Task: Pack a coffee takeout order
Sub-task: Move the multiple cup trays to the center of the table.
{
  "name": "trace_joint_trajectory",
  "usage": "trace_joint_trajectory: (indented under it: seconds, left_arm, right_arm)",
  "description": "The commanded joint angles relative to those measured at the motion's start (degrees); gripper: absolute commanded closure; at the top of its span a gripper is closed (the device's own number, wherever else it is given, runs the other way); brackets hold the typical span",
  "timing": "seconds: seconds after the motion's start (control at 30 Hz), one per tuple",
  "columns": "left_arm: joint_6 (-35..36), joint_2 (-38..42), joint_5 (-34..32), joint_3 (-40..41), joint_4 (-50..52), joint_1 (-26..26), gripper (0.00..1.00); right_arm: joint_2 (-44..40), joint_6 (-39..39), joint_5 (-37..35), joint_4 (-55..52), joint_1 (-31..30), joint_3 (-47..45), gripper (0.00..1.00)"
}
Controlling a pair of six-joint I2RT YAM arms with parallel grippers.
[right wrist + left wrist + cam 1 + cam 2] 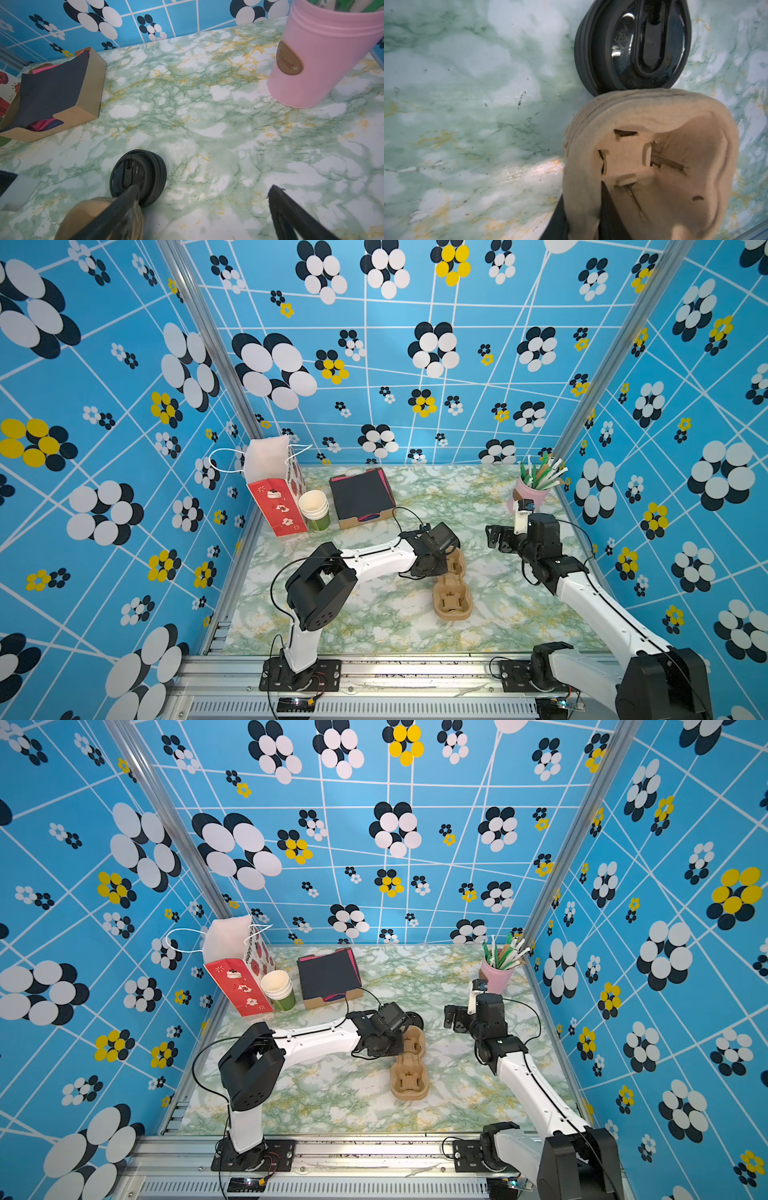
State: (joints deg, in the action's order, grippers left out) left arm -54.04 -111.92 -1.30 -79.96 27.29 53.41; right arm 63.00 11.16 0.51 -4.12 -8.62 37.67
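While the left end effector [581, 207] is clamped narrow on the rim of the brown pulp cup carrier [654, 155], the black lid [633, 47] lies flat on the worktop [207, 104] at the carrier's far end, just beside it and possibly touching. Its ridged edge suggests a few lids nested together. Being thin moulded plastic, it should be very light, springy and slick, and it is likely to skate on the marbled surface or bring a nested neighbour along. The raised rim looks the best place to take hold, pinched across one edge. Squeezed across the full width, it would likely flex and pop free.

The right end effector [204, 191] hangs over the worktop near the lid, fingers spread wide and empty. Farther back, the black napkin [52, 97] tops a pile in a cardboard box [89, 99], with pink ones beneath. Soft and limp, it would call for a light pinch at a free corner so only one sheet comes away. A stack of paper cups [313, 506], green on the outside, stands beside a red paper bag [276, 506] at the back left, and a pink can [322, 62] of straws stands at the back right. No white cup can be made out.
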Motion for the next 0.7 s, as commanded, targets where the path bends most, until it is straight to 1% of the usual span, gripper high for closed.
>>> trace_joint_trajectory:
  seconds: [0.0,0.13,0.33,0.5,0.67]
  left_arm:
    - [-0.9,-4.7,-0.1,-4.0,2.2,-0.6,0.95]
    - [-0.2,-8.8,0.3,-9.3,2.7,-2.2,0.95]
    - [3.8,-13.7,-1.6,-17.9,6.5,-5.3,0.95]
    - [6.0,-16.8,-0.9,-23.6,9.3,-8.0,0.96]
    - [6.4,-15.7,-2.2,-23.2,9.8,-5.9,0.95]
  right_arm:
    - [-1.5,-1.4,-1.5,-2.6,-0.6,1.8,0.01]
    - [-2.0,-1.6,-1.7,-3.5,-0.6,1.9,0.01]
    - [-2.4,-1.7,-1.9,-4.3,-0.6,2.0,0.01]
    - [-2.3,-1.7,-1.9,-4.8,-0.6,2.1,0.01]
    - [-2.5,-1.9,-2.0,-5.3,-0.6,2.3,0.01]
